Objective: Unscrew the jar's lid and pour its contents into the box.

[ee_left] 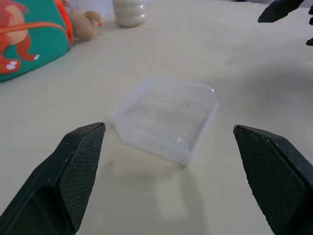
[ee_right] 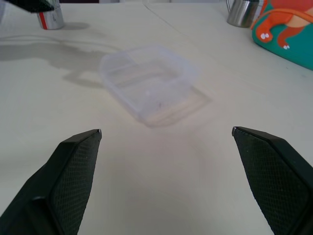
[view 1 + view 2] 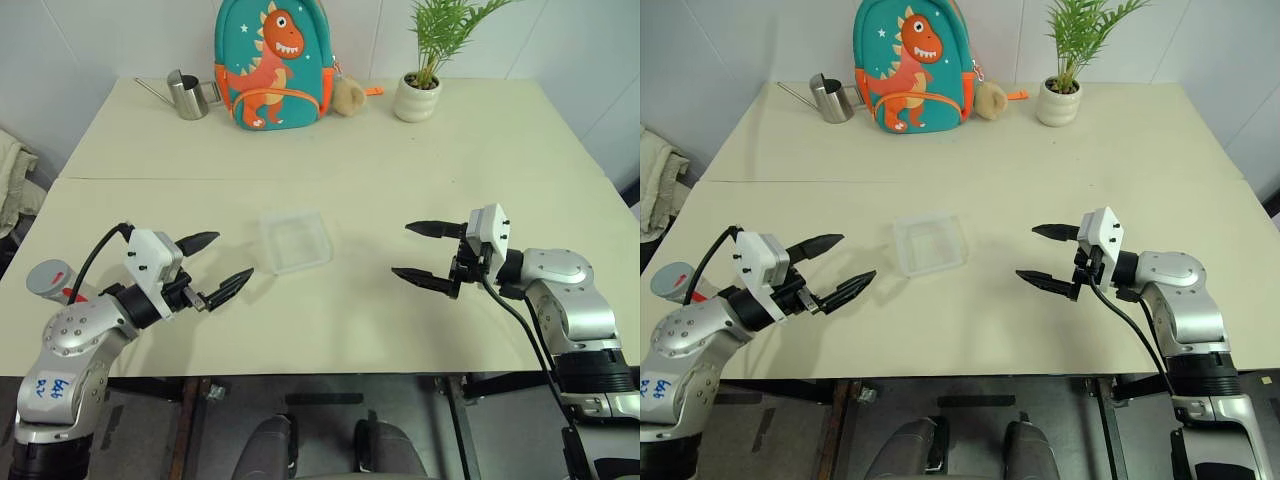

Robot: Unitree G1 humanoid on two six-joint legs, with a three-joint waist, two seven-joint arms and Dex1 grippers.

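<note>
Our left end effector [image 3: 213, 266] and right end effector [image 3: 432, 254] hang above the bench [image 3: 400, 150], jaws spread wide and empty, either side of the box [image 3: 294, 240] mid-bench. The jar [image 3: 50, 279], lid [image 3: 47, 273] on, stands upright near the bench's left edge, behind our left arm. We judge the left arm far nearer; its end effector faces away, so it must turn back.

The box [image 3: 294, 240] is clear, smooth plastic on a matt cream table [image 3: 400, 150]. At eleven o'clock, a shiny steel watering can [image 3: 187, 96] stands by a cloth dinosaur backpack [image 3: 272, 62]. The gripper fingers [image 1: 73, 171] are black with a fine rough texture.
</note>
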